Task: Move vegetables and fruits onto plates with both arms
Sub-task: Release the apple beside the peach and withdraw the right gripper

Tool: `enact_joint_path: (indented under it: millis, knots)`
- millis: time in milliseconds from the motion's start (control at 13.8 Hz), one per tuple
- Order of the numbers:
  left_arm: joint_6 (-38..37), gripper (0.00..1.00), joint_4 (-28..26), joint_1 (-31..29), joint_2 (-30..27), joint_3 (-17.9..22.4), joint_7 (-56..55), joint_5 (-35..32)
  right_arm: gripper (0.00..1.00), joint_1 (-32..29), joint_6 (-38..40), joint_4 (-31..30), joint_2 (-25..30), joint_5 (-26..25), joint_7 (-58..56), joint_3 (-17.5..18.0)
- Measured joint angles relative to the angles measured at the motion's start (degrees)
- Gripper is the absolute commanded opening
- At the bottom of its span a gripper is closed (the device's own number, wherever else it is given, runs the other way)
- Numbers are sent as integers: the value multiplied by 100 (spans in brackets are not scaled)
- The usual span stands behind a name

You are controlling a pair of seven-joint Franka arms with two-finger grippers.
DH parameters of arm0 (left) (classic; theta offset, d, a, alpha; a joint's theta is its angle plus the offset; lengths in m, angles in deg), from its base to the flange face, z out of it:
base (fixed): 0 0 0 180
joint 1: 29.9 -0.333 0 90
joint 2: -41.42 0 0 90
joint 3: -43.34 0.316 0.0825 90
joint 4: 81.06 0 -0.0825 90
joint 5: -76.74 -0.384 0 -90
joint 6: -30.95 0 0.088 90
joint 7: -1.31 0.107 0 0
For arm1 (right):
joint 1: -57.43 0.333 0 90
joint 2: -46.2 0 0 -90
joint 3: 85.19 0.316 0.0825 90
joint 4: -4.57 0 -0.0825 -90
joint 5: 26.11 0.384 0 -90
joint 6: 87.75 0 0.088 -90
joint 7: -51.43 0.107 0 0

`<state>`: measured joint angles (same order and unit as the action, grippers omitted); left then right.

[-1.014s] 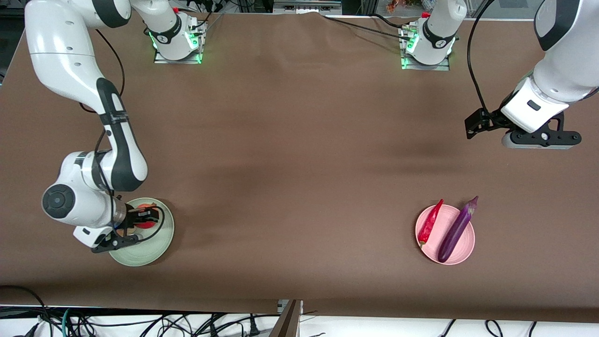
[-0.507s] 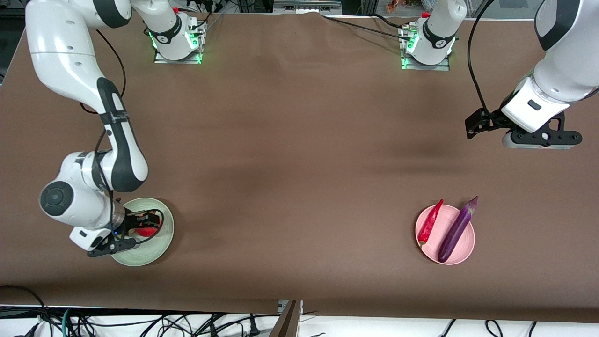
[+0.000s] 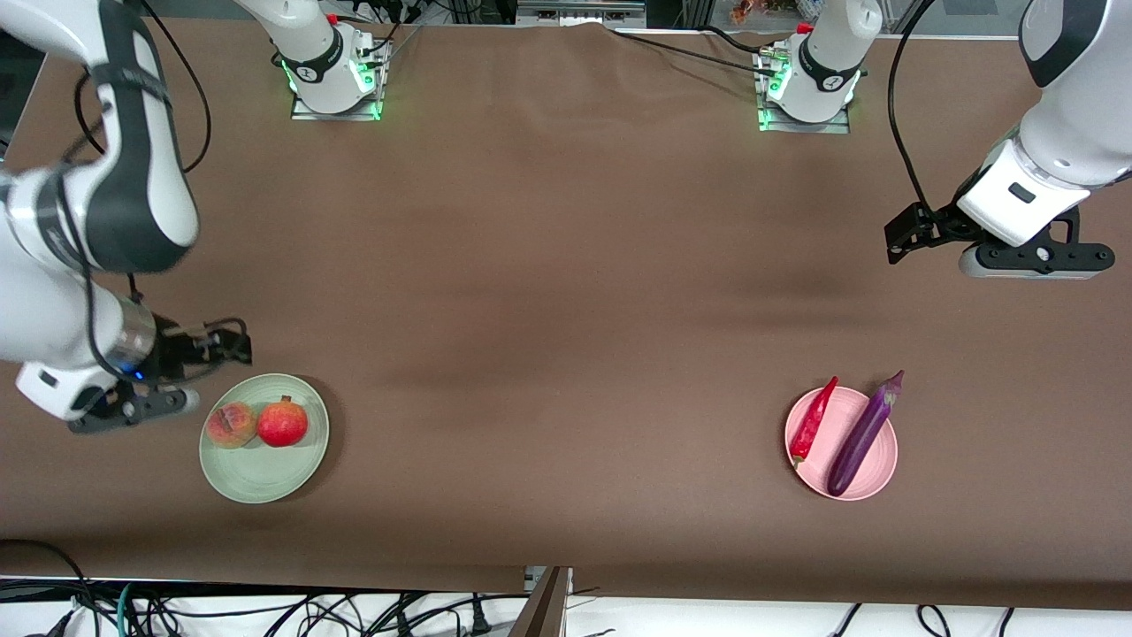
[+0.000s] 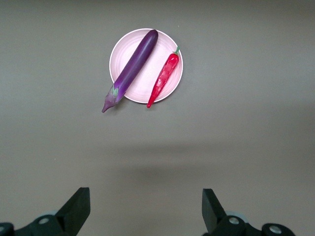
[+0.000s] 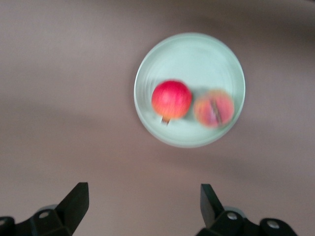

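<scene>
The pale green plate [image 3: 265,473] holds the peach [image 3: 231,425] and the red pomegranate-like fruit [image 3: 282,422] side by side. My right gripper [image 3: 131,410] is open and empty, up in the air over the table just off the plate's rim toward the right arm's end. In the right wrist view the plate [image 5: 189,54], fruit [image 5: 171,99] and peach [image 5: 213,108] lie ahead of the open gripper [image 5: 143,209]. The pink plate [image 3: 880,473] holds the chili [image 3: 814,418] and eggplant [image 3: 865,433]. My left gripper [image 3: 1035,259] waits open, high over the table; its view shows the plate [image 4: 147,73], eggplant [image 4: 132,66] and chili [image 4: 165,78].
The brown table cover stretches between the two plates. The arm bases [image 3: 334,80] [image 3: 809,84] stand at the table edge farthest from the front camera. Cables [image 3: 265,610] hang below the near edge.
My right gripper has let go of the red fruit, risen off the green plate and drawn away toward the right arm's end. The fruit now rests beside the peach. The left arm barely moved.
</scene>
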<state>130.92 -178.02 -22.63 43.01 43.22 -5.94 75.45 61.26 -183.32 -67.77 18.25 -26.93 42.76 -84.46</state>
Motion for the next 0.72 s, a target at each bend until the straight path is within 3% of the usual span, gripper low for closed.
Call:
enact_joint_path:
  millis: [290, 724]
  knots:
    - [0, 100, 139, 3, 0, -86, -10, 0, 100, -1, 787, -110, 731, -18, 84, -22]
    - [-68, 100, 297, -15, 1, -60, -15, 0, 100, -162, 973, -1032, 2023, -52, 84, -35]
